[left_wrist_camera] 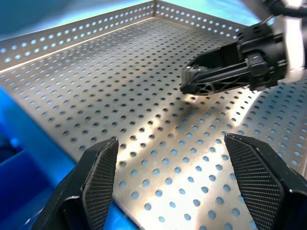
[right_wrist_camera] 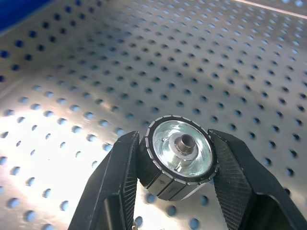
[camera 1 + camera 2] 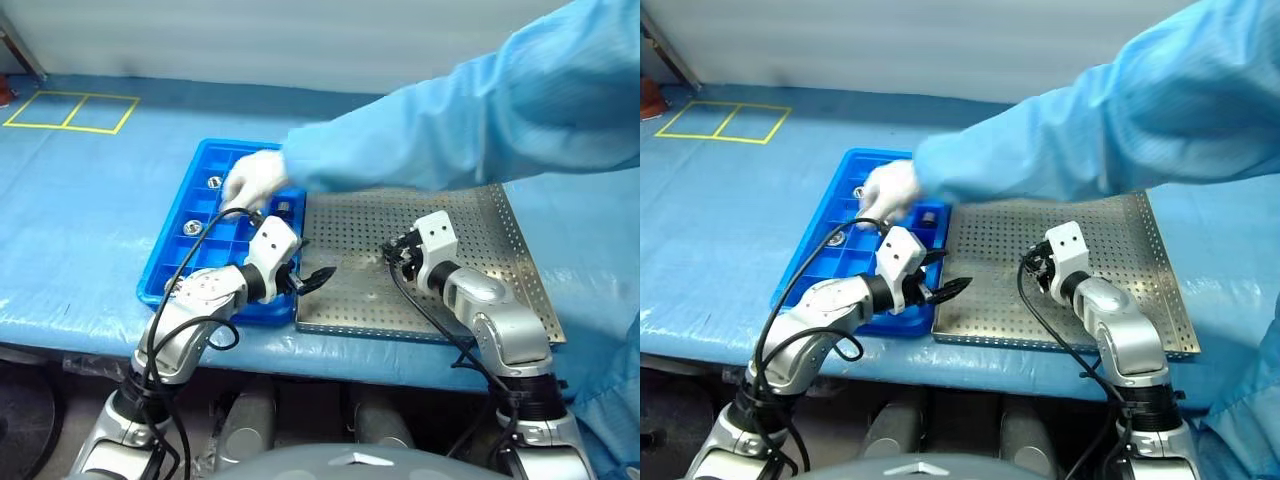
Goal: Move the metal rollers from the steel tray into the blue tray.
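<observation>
Blue-covered table [image 3: 80, 200], rollers [image 3: 215, 182] in blue tray [image 3: 160, 265]

The person's sleeve [image 3: 450, 130] hides the blue tray's [image 3: 170, 250] far corner.

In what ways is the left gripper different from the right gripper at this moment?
The left gripper is open and empty; the right gripper is shut on a metal roller. The left gripper hangs at the steel tray's edge by the blue tray; the right one is farther in. Both have two black fingers.
</observation>
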You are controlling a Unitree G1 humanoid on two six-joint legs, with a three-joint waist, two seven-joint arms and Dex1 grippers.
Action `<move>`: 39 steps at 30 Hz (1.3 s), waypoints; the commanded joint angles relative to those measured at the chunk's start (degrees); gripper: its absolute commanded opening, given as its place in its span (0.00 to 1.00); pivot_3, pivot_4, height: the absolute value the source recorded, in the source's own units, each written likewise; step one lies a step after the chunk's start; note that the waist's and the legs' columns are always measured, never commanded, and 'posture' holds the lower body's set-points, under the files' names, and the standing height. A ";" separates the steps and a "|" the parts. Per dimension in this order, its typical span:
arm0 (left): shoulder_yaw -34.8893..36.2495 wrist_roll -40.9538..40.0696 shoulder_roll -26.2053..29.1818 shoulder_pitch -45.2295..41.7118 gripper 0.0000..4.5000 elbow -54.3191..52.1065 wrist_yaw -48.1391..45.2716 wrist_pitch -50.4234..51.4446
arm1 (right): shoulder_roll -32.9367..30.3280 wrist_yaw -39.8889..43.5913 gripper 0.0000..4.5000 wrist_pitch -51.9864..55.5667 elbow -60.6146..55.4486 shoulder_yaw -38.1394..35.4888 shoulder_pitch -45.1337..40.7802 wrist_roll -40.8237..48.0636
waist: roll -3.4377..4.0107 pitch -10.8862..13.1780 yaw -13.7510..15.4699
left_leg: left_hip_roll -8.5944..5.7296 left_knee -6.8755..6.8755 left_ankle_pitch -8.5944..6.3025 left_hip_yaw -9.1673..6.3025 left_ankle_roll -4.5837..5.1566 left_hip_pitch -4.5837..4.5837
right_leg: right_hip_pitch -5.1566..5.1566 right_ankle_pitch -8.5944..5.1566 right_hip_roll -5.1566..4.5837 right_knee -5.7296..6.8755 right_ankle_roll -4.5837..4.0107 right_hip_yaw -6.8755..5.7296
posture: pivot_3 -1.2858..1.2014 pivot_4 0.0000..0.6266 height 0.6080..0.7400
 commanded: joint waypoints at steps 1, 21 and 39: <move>3.26 -0.62 0.73 1.71 0.87 -4.43 1.40 0.68 | -0.39 2.52 0.41 -0.83 -4.60 0.96 -2.25 1.93 | 0.00 0.00 0.00 | 0.00 0.00 0.00 0.00 0.00 0.00 | 0.00 0.00 0.00 0.00 0.00 0.00 | 0.62 0.24 1.00; 15.61 4.70 2.67 11.05 0.87 -12.02 13.59 2.02 | 12.03 7.83 0.41 -11.45 16.17 12.88 -21.75 -0.30 | -0.01 0.00 3.27 | 0.02 -0.14 0.00 -0.02 -0.01 0.04 | -0.06 -0.01 0.03 0.03 -0.04 -0.05 | 0.68 0.24 1.00; 15.50 4.49 2.03 14.91 0.87 -14.09 14.85 2.02 | 20.18 11.74 0.41 -21.89 39.11 13.81 -30.67 -4.12 | 0.00 0.00 7.20 | 0.04 -0.37 0.05 -0.01 -0.11 0.07 | -0.15 -0.06 0.07 0.02 -0.13 -0.07 | 0.70 0.24 1.00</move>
